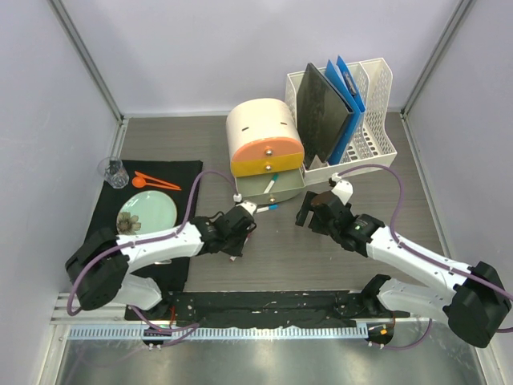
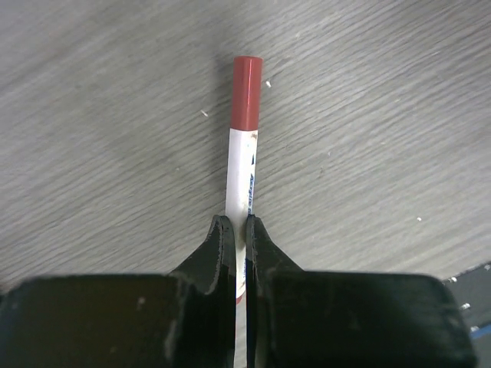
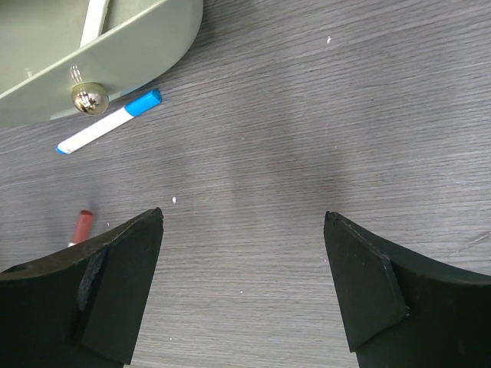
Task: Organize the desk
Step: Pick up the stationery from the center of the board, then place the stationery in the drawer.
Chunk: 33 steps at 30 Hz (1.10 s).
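Near the middle of the desk (image 1: 417, 208), the left gripper (image 2: 238, 224) has its jaws closed on a red-capped marker (image 2: 245, 115). It pinches the white barrel across its width, towards the rear, so the cap points forward and stays free. I judge this grip is for carrying the marker to the open green drawer (image 1: 268, 186) close by.

The right gripper (image 3: 242, 215) hovers over bare desk with jaws wide apart and nothing between them. It is probably meant for the blue-capped marker (image 3: 107, 126), which lies flat just beside the drawer's front.

Both markers are smooth, round plastic sticks. The drawer is matte plastic with a curved front and a small shiny metal knob (image 3: 87, 98). The desk itself, a dull grey-brown wood-grain laminate, lies under everything.
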Each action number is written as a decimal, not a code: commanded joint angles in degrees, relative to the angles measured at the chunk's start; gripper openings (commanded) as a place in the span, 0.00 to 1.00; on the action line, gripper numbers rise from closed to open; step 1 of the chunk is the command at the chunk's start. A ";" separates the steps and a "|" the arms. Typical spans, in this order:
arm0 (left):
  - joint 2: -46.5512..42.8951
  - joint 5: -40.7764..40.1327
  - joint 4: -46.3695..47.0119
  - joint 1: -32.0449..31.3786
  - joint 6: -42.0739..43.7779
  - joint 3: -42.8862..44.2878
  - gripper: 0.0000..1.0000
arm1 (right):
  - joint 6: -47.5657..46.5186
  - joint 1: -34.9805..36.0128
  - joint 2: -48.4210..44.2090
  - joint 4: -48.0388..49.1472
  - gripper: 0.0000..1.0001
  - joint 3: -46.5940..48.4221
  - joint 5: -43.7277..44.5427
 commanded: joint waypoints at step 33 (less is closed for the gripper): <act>5.72 2.79 7.22 8.72 44.43 28.24 0.00 | 1.61 0.08 -4.28 0.28 0.91 -1.62 3.29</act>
